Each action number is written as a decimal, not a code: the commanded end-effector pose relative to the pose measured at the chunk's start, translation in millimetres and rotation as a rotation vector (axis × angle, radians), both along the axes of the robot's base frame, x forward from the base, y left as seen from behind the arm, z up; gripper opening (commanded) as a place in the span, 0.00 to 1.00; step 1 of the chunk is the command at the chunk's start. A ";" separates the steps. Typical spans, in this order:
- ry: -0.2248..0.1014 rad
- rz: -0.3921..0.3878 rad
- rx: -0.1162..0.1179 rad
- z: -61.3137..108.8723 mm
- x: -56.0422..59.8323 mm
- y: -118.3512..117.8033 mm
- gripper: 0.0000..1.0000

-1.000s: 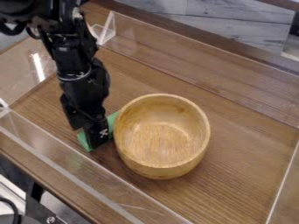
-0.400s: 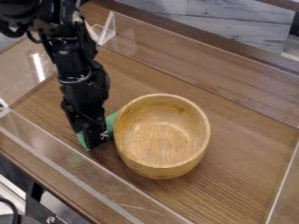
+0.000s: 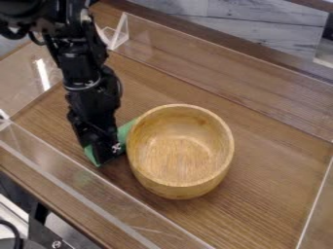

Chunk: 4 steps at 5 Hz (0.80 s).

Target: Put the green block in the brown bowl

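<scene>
The green block (image 3: 124, 130) lies on the wooden table just left of the brown bowl (image 3: 182, 150), and only small green bits of it show around the black fingers. My gripper (image 3: 101, 150) points straight down over the block, its fingers lowered to the table and closed on the block's sides. The bowl is round, light wood with thick walls, and it holds nothing.
Clear acrylic walls (image 3: 78, 199) fence the table on the near left and far sides. The black arm (image 3: 76, 58) rises toward the upper left. Grey-white wood planks lie beyond the far edge.
The arm has stayed in place over the block. The fingers look drawn in closer around the green block than before.
</scene>
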<state>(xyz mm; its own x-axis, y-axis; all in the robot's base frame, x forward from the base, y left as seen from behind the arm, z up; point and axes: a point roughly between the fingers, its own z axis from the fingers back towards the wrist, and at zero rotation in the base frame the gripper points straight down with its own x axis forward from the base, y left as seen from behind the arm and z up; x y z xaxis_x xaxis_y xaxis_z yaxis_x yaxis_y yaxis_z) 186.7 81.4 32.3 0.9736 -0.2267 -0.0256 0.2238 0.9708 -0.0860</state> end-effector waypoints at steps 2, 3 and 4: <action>-0.063 0.021 0.023 25.5 12.3 4.1 0.00; -0.071 0.027 0.021 31.3 14.1 2.8 0.00; -0.083 0.032 0.017 36.7 16.2 -0.1 0.00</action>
<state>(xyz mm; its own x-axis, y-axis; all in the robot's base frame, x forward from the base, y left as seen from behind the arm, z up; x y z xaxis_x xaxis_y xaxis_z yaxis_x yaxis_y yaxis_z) 193.1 78.6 55.6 0.9819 -0.1894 0.0012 0.1888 0.9782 -0.0869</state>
